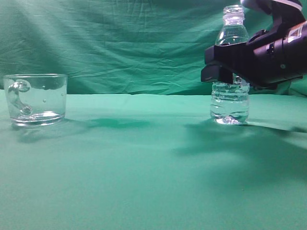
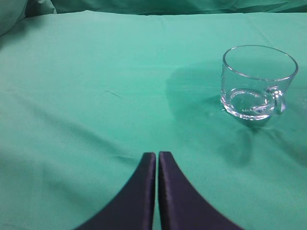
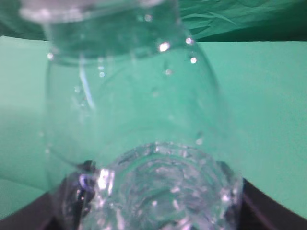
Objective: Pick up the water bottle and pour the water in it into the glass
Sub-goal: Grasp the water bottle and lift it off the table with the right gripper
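Note:
The water bottle (image 1: 230, 103) stands upright on the green cloth at the right, uncapped, with water (image 1: 229, 96) in its lower part. My right gripper (image 1: 218, 67) is closing round its middle; in the right wrist view the bottle (image 3: 144, 110) fills the frame, with the right gripper's (image 3: 151, 206) dark fingers at both of its sides. The glass (image 1: 36, 98) sits at the far left, handle towards the camera, and looks empty. It also shows in the left wrist view (image 2: 256, 81), upper right. My left gripper (image 2: 157, 155) is shut and empty, well short of the glass.
A green cloth (image 1: 144, 167) covers the table and hangs as a backdrop (image 1: 120, 43) behind it. A wide stretch of bare cloth lies between the glass and the bottle.

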### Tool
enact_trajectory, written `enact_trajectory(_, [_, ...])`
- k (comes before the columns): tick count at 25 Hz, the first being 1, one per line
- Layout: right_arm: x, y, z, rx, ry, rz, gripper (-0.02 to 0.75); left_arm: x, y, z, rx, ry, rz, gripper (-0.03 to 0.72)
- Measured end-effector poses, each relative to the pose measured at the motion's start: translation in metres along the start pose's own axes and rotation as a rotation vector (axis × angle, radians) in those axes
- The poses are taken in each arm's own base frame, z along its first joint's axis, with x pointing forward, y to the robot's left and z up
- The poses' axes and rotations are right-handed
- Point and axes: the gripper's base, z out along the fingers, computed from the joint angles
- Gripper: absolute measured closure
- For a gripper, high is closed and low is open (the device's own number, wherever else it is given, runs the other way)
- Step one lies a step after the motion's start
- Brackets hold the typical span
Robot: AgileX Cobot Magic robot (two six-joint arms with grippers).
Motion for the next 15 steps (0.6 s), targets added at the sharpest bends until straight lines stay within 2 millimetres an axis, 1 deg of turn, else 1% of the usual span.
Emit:
enact_trajectory(3, [0.0, 0.0, 0.0001, 0.0, -0.001, -0.029, 0.29, 0.0, 0.0, 0.0, 0.0, 0.0, 0.0, 0.688])
enact_trajectory(4, [0.0005, -0.0001, 0.0002, 0.0, 0.0, -0.037, 0.344, 0.0, 0.0, 0.0, 0.0, 0.0, 0.0, 0.688])
enact_trajectory(5, [0.0007, -0.0001, 0.0002, 0.0, 0.002, -0.042, 0.346, 0.0, 0.0, 0.0, 0.0, 0.0, 0.0, 0.688])
enact_trajectory(6, [0.0007, -0.0001, 0.0002, 0.0, 0.002, -0.044, 0.392, 0.0, 0.0, 0.0, 0.0, 0.0, 0.0, 0.688])
enact_trajectory(9, [0.0011, 0.0, 0.0002, -0.001, 0.007, -0.048, 0.479, 0.0, 0.0, 0.0, 0.0, 0.0, 0.0, 0.688])
enact_trajectory(13, [0.0014, 0.0008, 0.0002, -0.01, 0.009, -0.056, 0.472, 0.0, 0.0, 0.0, 0.0, 0.0, 0.0, 0.688])
enact_trajectory(14, [0.0015, 0.0015, 0.0001, -0.017, 0.01, -0.061, 0.514, 0.0, 0.0, 0.0, 0.0, 0.0, 0.0, 0.688])
enact_trajectory(15, [0.0013, 0.0022, 0.0, -0.025, 0.014, -0.067, 0.498, 0.0, 0.0, 0.0, 0.0, 0.0, 0.0, 0.688])
